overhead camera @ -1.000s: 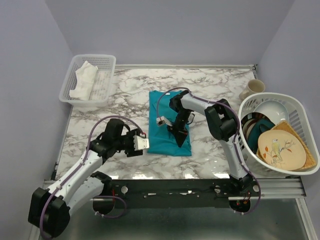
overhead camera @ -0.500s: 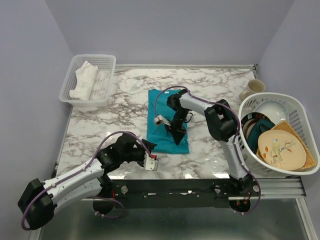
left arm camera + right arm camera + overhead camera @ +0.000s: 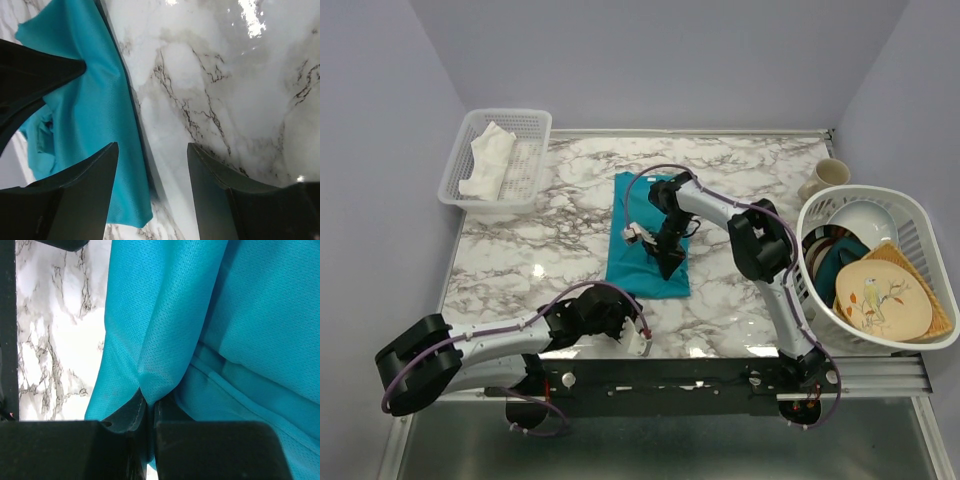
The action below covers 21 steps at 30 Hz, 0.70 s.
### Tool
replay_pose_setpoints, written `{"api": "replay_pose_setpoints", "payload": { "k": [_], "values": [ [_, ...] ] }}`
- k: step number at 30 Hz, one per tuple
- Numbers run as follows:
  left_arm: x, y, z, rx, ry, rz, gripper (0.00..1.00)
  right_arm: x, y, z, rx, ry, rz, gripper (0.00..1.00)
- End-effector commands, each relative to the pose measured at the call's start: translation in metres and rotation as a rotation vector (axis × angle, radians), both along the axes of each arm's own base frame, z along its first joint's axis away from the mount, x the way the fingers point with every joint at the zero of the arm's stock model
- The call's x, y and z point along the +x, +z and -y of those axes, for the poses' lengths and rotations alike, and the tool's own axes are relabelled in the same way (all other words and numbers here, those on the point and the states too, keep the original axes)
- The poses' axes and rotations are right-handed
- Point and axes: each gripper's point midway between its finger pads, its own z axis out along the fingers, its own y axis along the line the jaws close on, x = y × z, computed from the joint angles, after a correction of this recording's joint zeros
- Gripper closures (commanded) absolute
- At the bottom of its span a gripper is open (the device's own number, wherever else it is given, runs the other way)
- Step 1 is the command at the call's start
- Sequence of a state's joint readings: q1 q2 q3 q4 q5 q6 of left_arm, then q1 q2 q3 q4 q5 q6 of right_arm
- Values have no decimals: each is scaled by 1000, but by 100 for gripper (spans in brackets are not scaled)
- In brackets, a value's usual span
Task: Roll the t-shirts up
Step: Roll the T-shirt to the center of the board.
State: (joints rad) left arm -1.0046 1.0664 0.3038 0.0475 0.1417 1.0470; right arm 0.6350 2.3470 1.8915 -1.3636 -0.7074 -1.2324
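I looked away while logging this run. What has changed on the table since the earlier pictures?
The left pincer, open, moved from the left edge of the t-shirt to its near edge. The right pincer, shut on a fold, dragged the t-shirt slightly left and away. The white basket, dish basket and mug stayed put.

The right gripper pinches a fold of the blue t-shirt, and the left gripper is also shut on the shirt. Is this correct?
Not quite: the left gripper is open and holds nothing, as the left wrist view shows. The right gripper does pinch a fold of the t-shirt.
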Motion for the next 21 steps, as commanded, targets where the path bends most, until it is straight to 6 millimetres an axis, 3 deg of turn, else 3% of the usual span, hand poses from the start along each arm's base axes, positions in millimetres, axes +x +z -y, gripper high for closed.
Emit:
{"api": "replay_pose_setpoints", "payload": {
  "k": [1,6,10,21],
  "values": [
    [18,0,-18,33,76,146,32,-31,1,19,-106,21,-150,94],
    [14,-2,-35,37,97,177,29,-30,-10,18,-165,19,-151,93],
    [14,-19,-48,86,110,195,29,-31,-19,19,-210,18,-157,93],
    [23,-43,-48,140,153,185,30,-39,-25,23,-244,25,-176,93]
  ]
}}
